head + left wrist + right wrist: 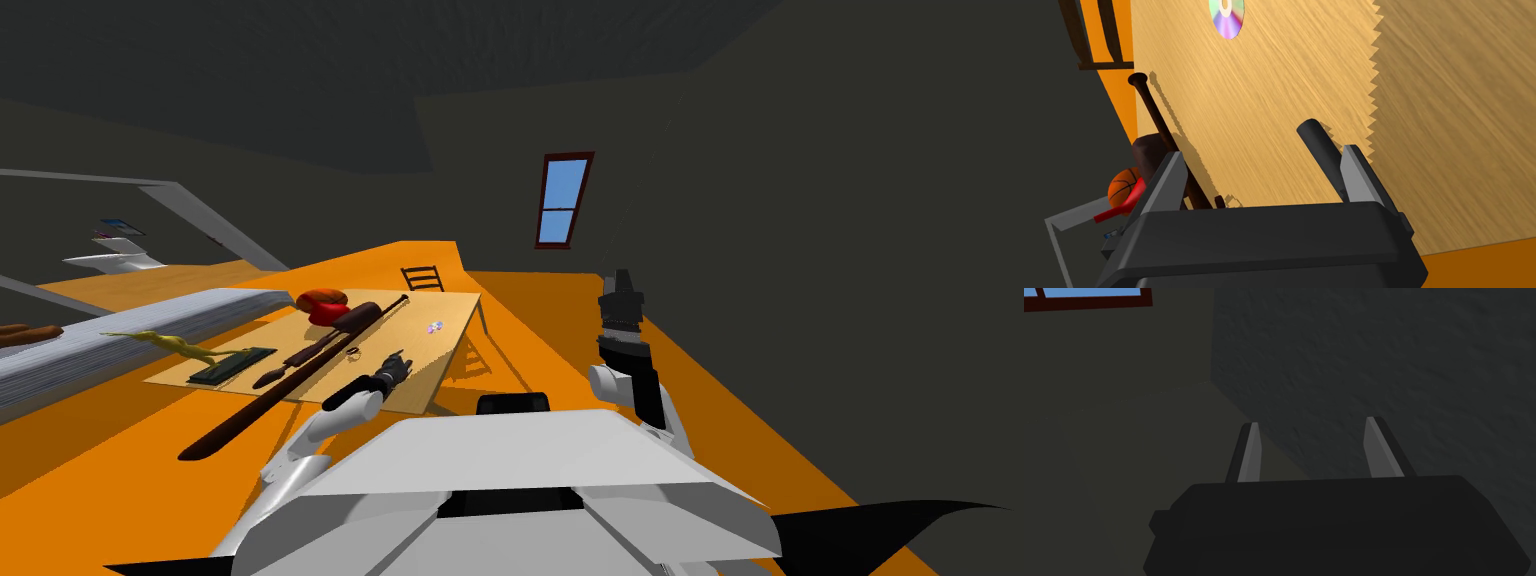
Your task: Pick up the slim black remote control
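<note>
The remote (1319,145) is, as far as I can judge, the slim dark bar with a rounded end that lies on the wooden table (1274,90). It sits toward the near right part of the top, to the right of the long bat (1155,112) and nearer than the shiny disc (1226,17). The left gripper (1263,151) hangs over it with its fingers spread wide. The bar sits inside the gap, close against one finger (1358,170) and well apart from the other. Whether it touches that finger I cannot tell. In the head view the left gripper (400,362) reaches over the near right part of the table (455,340).

The remote looks stiff, light and smooth, so it should need only a modest squeeze. A narrow rounded body like this can roll or squirt out from between thin blades, though. The best hold is probably across its narrow width, near the middle of its length, so that it does not tip. As it stands the bar is off to one side, so the hand likely has to shift until the bar is centred, then come down until the fingers straddle both long sides.

The right gripper (1312,421) is open and holds nothing. It is raised at the right (620,280), well apart from the table.
</note>
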